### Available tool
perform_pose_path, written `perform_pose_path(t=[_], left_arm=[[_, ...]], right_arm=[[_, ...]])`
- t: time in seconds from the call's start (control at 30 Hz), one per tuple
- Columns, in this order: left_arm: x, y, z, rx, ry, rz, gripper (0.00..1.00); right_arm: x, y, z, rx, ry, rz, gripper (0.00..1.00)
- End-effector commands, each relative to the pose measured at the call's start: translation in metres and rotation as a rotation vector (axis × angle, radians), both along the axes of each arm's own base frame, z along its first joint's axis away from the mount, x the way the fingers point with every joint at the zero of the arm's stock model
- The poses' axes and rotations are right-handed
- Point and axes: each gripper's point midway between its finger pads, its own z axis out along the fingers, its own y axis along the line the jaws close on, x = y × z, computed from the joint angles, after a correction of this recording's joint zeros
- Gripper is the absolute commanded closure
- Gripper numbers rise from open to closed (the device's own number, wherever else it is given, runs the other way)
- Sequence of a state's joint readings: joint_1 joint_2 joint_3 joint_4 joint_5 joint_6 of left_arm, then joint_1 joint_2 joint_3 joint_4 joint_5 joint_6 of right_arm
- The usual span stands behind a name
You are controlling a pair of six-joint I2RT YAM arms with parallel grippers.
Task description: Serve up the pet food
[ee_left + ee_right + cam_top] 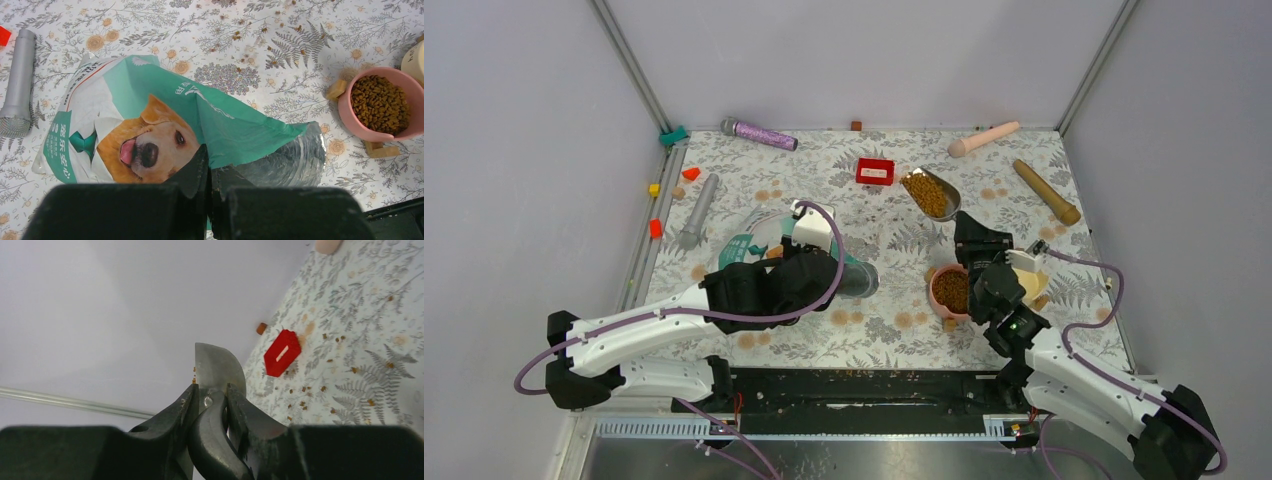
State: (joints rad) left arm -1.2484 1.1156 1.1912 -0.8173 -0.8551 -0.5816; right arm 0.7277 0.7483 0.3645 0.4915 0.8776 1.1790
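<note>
The teal-and-white dog-face bag lies on its side on the table, its silver open mouth facing right. My left gripper is shut on the bag's near edge, and the left wrist view shows the closed gripper pinching the foil of the bag. My right gripper is shut on the handle of the grey scoop, held level and heaped with brown kibble. The right wrist view shows this gripper around the grey handle, with the scoop's back beyond. The pink bowl holds kibble.
A cream-yellow bowl sits right of the pink one, under my right arm. A red block, purple cylinder, pink pestle, wooden pin and grey microphone-like cylinder lie around. Loose kibble dots the cloth.
</note>
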Motion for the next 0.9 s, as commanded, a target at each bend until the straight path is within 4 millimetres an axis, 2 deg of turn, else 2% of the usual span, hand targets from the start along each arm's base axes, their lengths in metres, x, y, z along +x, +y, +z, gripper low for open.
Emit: perform_pose_path(t=[0.0, 0.17, 0.37, 0.57, 0.73, 0.87], left_arm=[[0.007, -0.008, 0.027, -0.116, -0.045, 0.021, 1.0], [0.006, -0.008, 0.029, -0.124, -0.045, 0.018, 1.0], [0.006, -0.01, 0.026, -0.118, -0.04, 0.017, 1.0], [0.006, -0.011, 0.025, -0.117, -0.036, 0.015, 1.0], [0.005, -0.012, 0.026, -0.124, -0.032, 0.006, 1.0], [0.004, -0.013, 0.025, -0.124, -0.026, -0.002, 1.0]], right_arm=[[-0.006, -0.003, 0.078, 0.227, -0.305, 0.038, 1.0], [-0.012, 0.0, 0.084, 0.236, -0.32, 0.082, 1.0], [-0.021, -0.008, 0.077, 0.252, -0.33, 0.078, 1.0], [-0.028, -0.025, 0.064, 0.223, -0.298, 0.023, 1.0], [-0.037, -0.046, 0.036, 0.16, -0.213, -0.043, 1.0], [-0.053, -0.069, 0.001, 0.098, -0.101, -0.099, 1.0]])
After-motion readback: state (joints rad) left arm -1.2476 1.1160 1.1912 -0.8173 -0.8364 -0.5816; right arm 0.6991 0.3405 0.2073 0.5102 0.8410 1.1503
